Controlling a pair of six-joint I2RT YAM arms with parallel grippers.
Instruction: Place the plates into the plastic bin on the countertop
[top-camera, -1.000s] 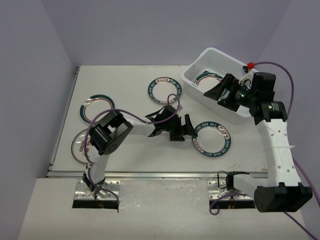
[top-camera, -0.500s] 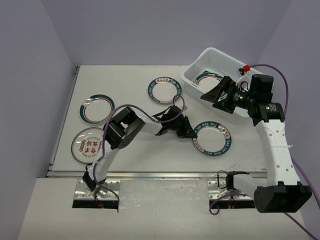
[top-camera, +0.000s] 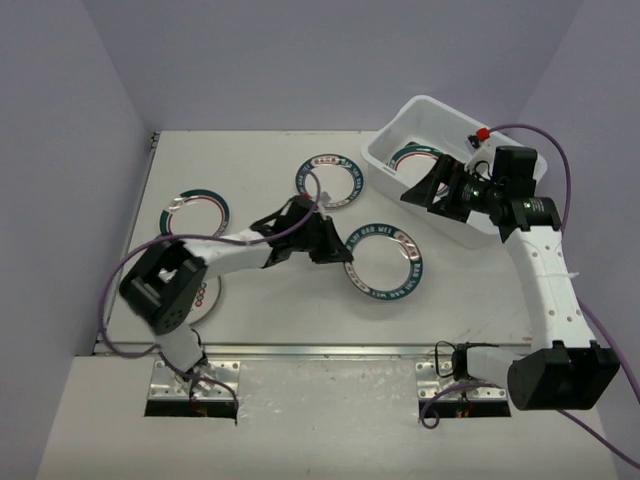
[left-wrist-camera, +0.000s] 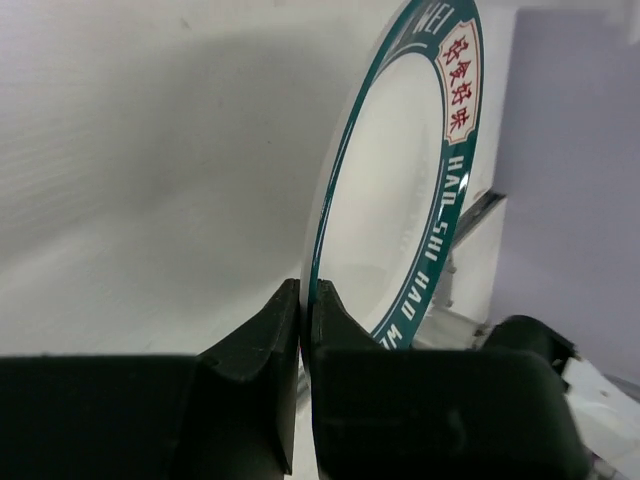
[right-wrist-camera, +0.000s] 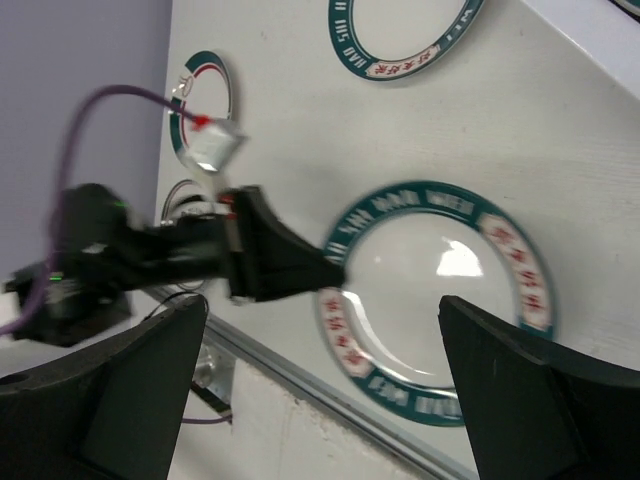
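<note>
Pinching one plate (top-camera: 380, 262) edgewise, the left pincer (top-camera: 343, 257) faces the right pincer (top-camera: 423, 200), splayed by the bin (top-camera: 383, 166).

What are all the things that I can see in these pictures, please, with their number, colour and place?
Loose plates: three, white, the far two with teal rims; far centre, far left, and near left partly under the left arm.
Held plate: one, white with a teal rim; middle of the table, gripped at its rim.
Plate in the bin: one, same colours; partly hidden.
Bin: one, white; far right corner.
Table: one, off-white; under everything.
Cables: two, purple; one along each arm.
Left gripper: black; shut on the held plate's rim.
Right gripper: black; open, at the bin's near wall.
</note>
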